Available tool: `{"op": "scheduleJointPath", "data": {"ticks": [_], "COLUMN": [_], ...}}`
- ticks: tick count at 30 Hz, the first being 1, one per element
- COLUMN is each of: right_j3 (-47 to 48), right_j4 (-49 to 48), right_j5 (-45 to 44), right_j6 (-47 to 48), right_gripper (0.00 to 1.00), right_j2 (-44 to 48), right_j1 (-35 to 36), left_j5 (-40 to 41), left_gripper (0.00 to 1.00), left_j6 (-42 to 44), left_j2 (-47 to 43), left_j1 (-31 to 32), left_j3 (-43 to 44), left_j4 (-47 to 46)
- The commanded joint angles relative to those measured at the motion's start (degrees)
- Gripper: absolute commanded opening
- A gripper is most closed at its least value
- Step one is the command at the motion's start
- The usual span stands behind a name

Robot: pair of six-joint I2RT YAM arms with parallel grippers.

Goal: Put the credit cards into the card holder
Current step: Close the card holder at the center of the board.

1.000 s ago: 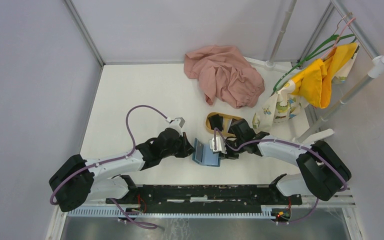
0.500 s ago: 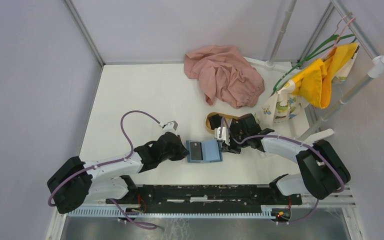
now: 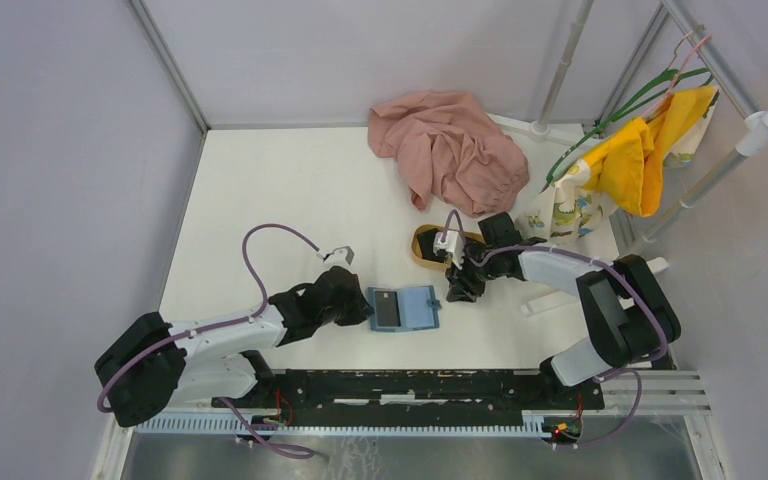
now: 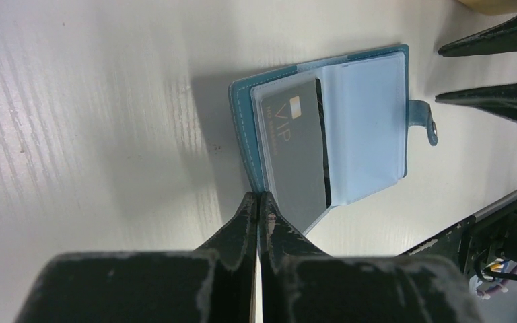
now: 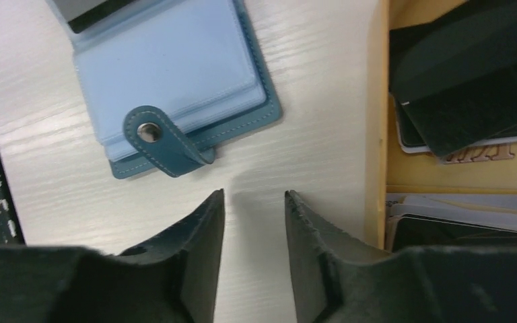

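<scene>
Holder point(image 4: 370, 128) — open flat on table point(image 4: 74, 101); pocketed card point(image 4: 295, 155) reads "VIP"; tray point(image 5: 375, 101) cards point(image 5: 458, 87) cropped, print illegible; left claw point(image 4: 259, 196) pinching holder's corner; right claw point(image 5: 254, 195) — narrowly parted, empty.

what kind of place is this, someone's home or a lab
Probably a robot lab test cell, not a home: a white table boxed in by plain grey panels, two robot arms bolted at its near edge, and props like a pink cloth and a blue wallet.

Robot lab test cell: white table point(image 3: 260, 190), grey panel walls point(image 3: 60, 180), bare aluminium frame posts point(image 3: 166, 62).
</scene>
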State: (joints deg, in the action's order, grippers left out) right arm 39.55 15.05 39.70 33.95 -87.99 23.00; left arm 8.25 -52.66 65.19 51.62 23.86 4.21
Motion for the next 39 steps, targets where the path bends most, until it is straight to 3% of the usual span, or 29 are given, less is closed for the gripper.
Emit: {"op": "scheduleJointPath", "data": {"ticks": [1, 7, 9, 12, 18, 22, 26, 30, 39], "right_j3": [-0.47, -10.54, -12.72, -11.80, -10.61, -9.71, -9.24, -9.22, -8.22], "right_j4": [3.76, -8.40, -12.10, -12.54, -14.66, -14.61, -14.61, -17.03, -19.52], "right_j5": [9.64, 10.00, 6.36, 0.65, -8.19, -10.69, -11.93, -14.44, -12.17], "right_j6": [7.57, 10.86, 9.93, 8.08, 4.11, 3.09, 2.79, 1.29, -5.63], "right_gripper": [0.50, 0.84, 0.89, 0.87, 0.77, 0.64, 0.39, 0.22, 0.10], "right_j2": [6.22, 19.46, 21.16, 18.89, 15.13, 13.64, 13.70, 14.37, 11.40], "right_j1": [0.26, 4.72, 7.57, 10.01, 13.42, 14.05, 14.52, 14.52, 14.39], "left_j5": [-1.20, -0.80, -0.52, -0.07, 0.61, 0.74, 0.81, 1.22, -1.12], "left_gripper": [0.02, 0.02, 0.02, 0.02, 0.02, 0.02, 0.02, 0.02, 0.02], "left_j6": [0.92, 1.35, 1.06, 0.42, -0.50, -0.97, -1.45, -1.73, -1.37], "left_j2": [0.38, 0.12, 0.12, -0.05, -0.33, -0.41, -0.52, -0.80, 4.08], "left_j1": [0.27, 0.88, 1.15, 1.55, 2.30, 2.78, 2.98, 3.18, 5.27], "left_j3": [4.13, 6.78, 7.14, 7.25, 7.52, 7.87, 8.33, 9.18, 13.32], "left_j4": [0.12, 1.78, 1.86, 1.85, 1.83, 1.83, 2.23, 3.38, 1.10]}}
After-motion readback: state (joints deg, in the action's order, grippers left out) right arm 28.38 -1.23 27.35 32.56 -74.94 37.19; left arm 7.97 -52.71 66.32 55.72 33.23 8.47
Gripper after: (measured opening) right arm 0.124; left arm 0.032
